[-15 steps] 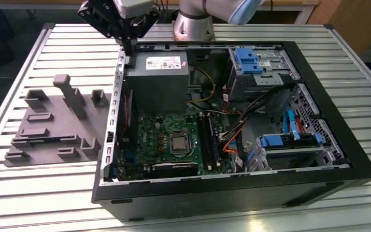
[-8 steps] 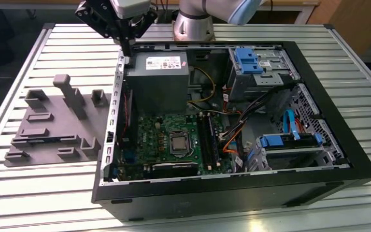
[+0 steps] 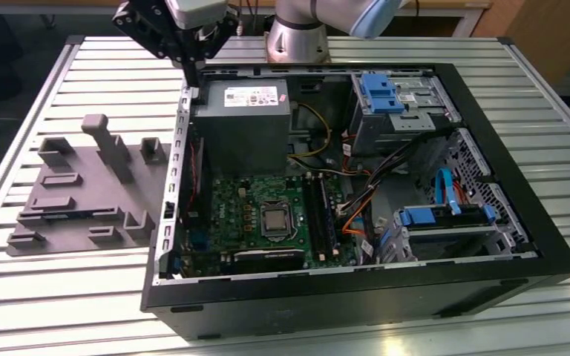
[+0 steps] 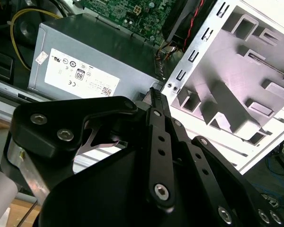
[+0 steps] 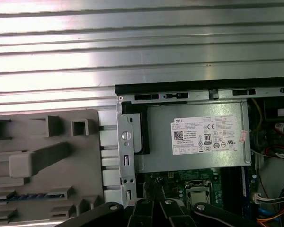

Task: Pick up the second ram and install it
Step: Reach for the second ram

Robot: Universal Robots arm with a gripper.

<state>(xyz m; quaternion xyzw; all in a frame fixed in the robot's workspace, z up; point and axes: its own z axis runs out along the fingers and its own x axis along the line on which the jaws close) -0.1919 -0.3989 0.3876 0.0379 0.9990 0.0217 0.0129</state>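
Slatted metal bench (image 3: pixel 67 297) carrying an open computer case (image 3: pixel 364 300), claw (image 3: pixel 194 78) at the exterior view's upper left over the power supply (image 3: pixel 240 126) corner, pinched narrow and empty, second ram (image 5: pixel 26 196) edge-on in a grey fixture tray (image 3: pixel 67 215) slot in the first wrist view.

Open from above over the motherboard (image 3: pixel 234 204); hemmed by power supply (image 3: pixel 240 130), case wall (image 3: pixel 177 174) and loose cables (image 3: pixel 362 205). Outside that wall, crowded by grey fixture's (image 3: pixel 77 189) upright blocks.
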